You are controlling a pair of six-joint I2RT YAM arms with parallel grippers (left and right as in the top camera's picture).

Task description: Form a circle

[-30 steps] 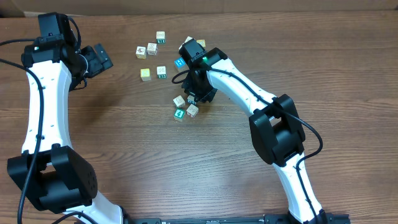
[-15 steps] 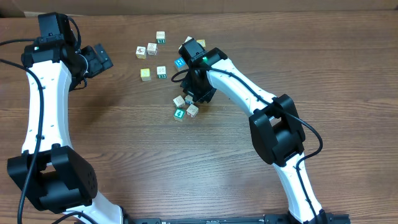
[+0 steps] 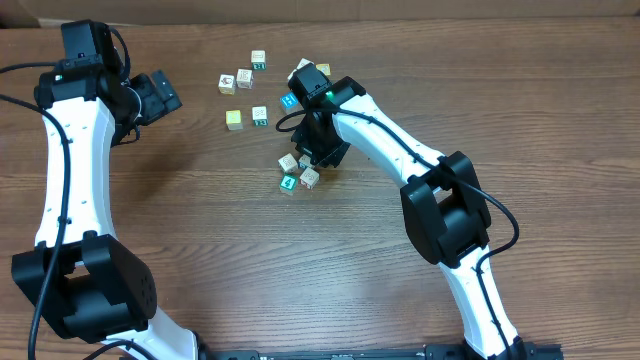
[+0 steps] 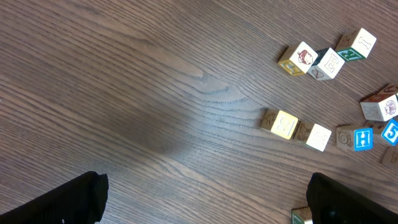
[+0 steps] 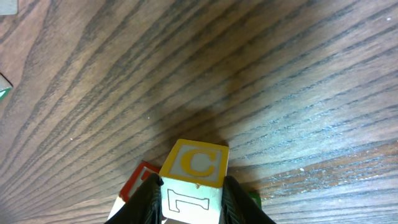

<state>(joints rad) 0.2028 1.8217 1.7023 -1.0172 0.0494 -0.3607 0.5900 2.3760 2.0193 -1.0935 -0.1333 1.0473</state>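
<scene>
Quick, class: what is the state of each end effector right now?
Left end effector: open, holding nothing.
Right end effector: closed on a letter cube showing a yellow C.

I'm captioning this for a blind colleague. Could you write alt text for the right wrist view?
The right gripper clamps a letter cube, yellow-framed C on top and L on its near side, over a wood-grain table. A red-edged cube peeks out at its lower left.
</scene>
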